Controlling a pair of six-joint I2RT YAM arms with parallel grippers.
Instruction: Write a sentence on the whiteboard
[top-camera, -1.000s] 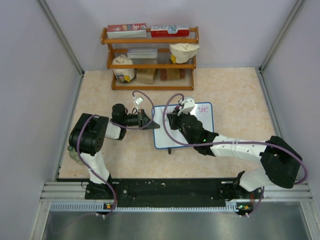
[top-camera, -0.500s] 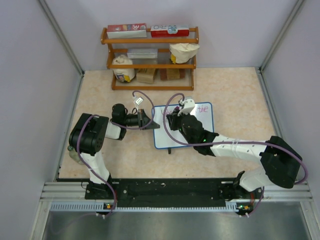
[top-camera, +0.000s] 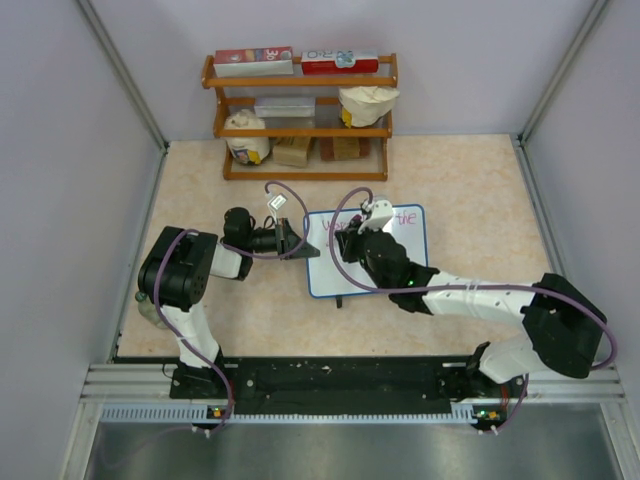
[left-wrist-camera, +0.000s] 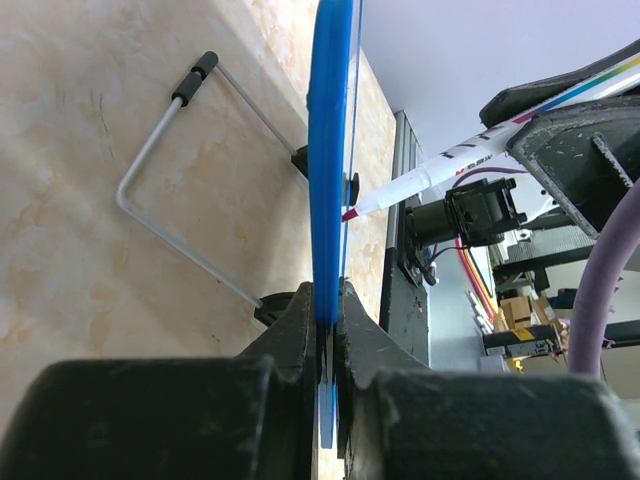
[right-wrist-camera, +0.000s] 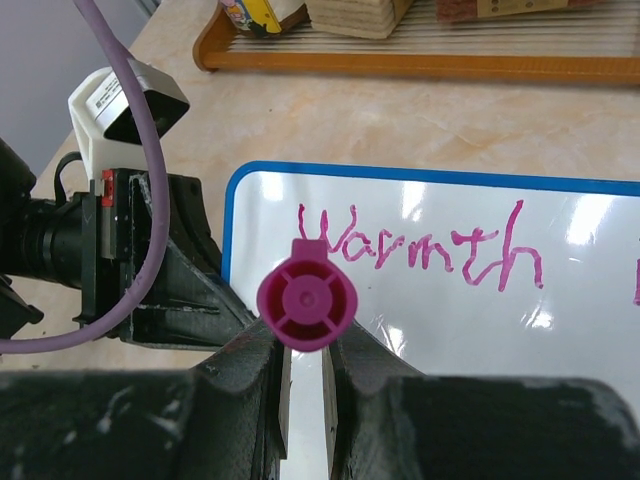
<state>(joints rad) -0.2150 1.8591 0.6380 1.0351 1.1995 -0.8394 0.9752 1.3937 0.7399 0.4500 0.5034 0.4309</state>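
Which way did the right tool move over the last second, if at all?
Yes, slightly. Against the whiteboard, the right tool shifted right, uncovering more of the pink writing to its left.

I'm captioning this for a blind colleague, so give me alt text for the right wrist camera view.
The right gripper holds a magenta marker, seen end-on, in front of a blue-framed whiteboard with "Warmth" written in magenta. The left gripper clamps the board's left edge; a wooden rack sits behind.

Bright, even overhead light, soft shadows. Glare patches on glossy blue-framed whiteboard (right-wrist-camera: 450, 310), right side of right-wrist frame. Wrist-view bottoms blurred.
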